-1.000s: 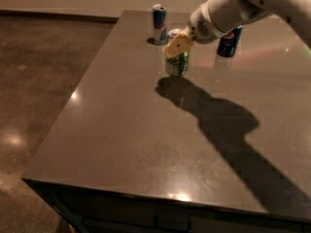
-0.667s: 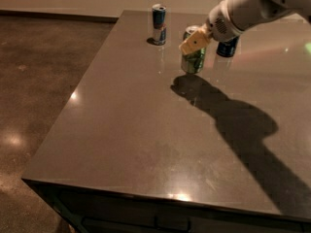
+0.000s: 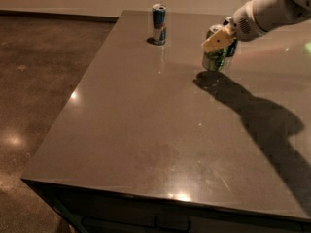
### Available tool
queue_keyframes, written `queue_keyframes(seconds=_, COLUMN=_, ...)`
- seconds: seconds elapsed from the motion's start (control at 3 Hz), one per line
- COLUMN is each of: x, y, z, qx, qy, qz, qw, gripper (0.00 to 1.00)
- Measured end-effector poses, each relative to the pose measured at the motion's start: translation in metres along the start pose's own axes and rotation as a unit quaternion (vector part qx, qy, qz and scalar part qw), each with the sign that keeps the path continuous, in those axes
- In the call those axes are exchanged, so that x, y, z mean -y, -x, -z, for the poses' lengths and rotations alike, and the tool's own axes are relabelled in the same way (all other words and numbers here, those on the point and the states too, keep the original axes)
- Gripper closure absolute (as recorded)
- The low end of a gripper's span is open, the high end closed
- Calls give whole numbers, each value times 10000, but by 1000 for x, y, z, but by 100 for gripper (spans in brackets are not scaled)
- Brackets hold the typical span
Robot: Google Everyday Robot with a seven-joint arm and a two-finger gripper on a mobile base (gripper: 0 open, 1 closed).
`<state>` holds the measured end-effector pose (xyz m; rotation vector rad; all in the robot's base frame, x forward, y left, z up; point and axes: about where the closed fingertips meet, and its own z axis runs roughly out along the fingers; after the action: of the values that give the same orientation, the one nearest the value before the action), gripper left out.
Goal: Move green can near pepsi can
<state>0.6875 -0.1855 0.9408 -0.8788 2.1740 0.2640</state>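
Note:
The green can (image 3: 213,58) stands upright at the far right of the dark table (image 3: 146,130). My gripper (image 3: 216,39) reaches in from the upper right on a white arm (image 3: 272,8) and is shut on the can's top, with its tan fingers (image 3: 215,39) across the rim. The pepsi can (image 3: 233,48) stands just behind and to the right of the green can, almost touching it. It is mostly hidden by the gripper and the green can.
A slim blue-and-silver can (image 3: 159,24) stands upright near the table's far left edge. The arm's shadow (image 3: 257,115) falls across the right side of the table. The table's left edge (image 3: 73,96) drops to a polished floor (image 3: 34,81).
My gripper has carried the green can to the right across the far side of the table, from mid-table to right beside the pepsi can.

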Motion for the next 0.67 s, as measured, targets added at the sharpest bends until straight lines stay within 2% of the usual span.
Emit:
queue_keyframes(seconds=0.33, x=35, y=-16, z=-2, qx=-14, qy=-133, qz=-192, qw=9997, gripper=100)
queue_keyframes(seconds=0.67, x=54, y=-26, z=-5, qx=-33, qy=-297, qz=-321, qw=9990, gripper=80)
